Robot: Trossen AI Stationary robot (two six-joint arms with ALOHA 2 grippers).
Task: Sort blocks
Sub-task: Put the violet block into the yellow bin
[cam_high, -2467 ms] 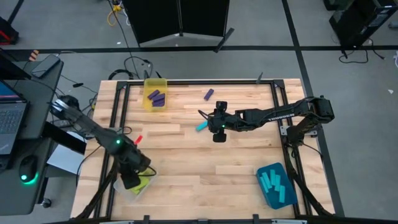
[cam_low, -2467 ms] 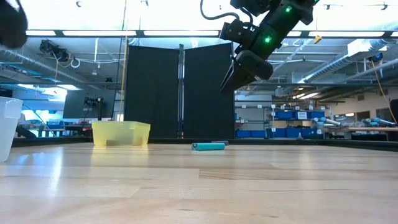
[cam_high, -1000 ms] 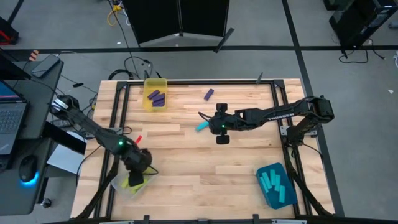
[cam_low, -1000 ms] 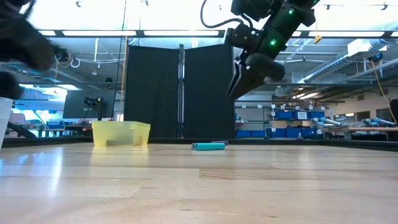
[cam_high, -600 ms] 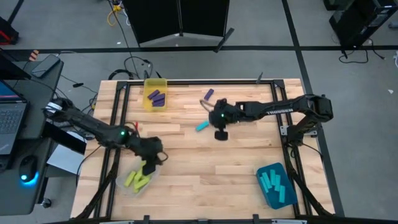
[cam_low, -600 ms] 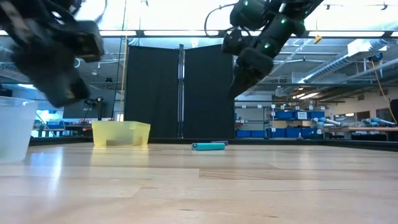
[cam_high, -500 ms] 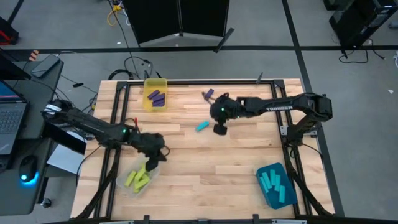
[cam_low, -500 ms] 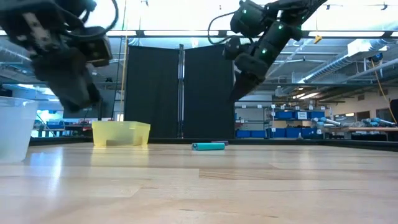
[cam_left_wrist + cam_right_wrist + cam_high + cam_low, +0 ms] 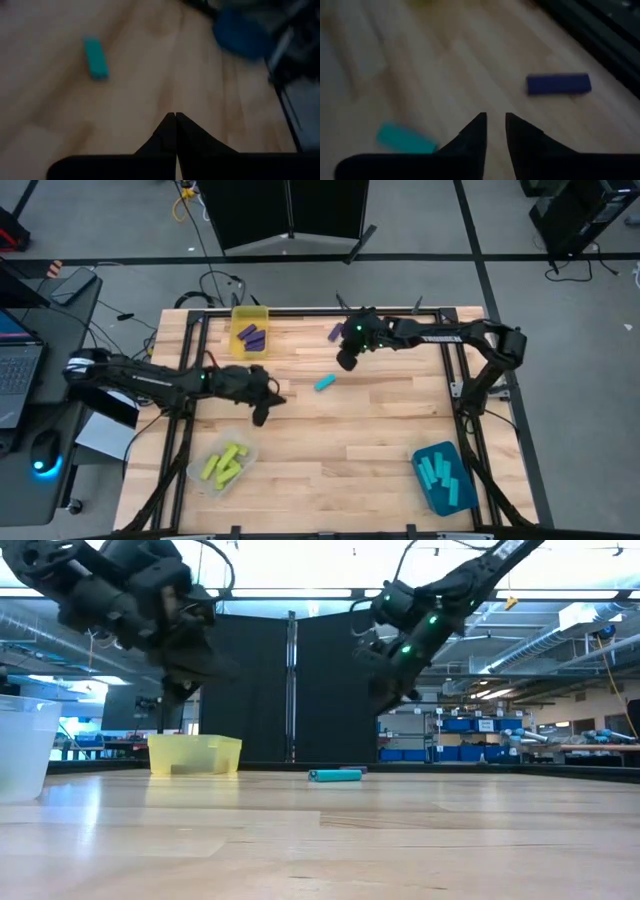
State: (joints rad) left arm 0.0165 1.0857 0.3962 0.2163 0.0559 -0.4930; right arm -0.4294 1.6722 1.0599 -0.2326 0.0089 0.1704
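Wooden bench [image 9: 330, 450] carries two loose blocks: a cyan block [image 9: 325, 383] mid-bench and a purple block [image 9: 335, 332] near the far edge. Your right pincer [image 9: 347, 360] hangs between them, narrowly parted and empty; the left pincer [image 9: 262, 416] is closed, empty. Descend off-centre and you'd nudge the purple block away.

Grey floor [image 9: 100, 220], black partition [image 9: 290, 690]

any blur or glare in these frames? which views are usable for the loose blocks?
High view: sharp, even light; teal block and purple block clear. Low view: bright ceiling glare; left pincer smeared. Left wrist view: soft, teal bin a blur. Right wrist view: soft, but both blocks readable.
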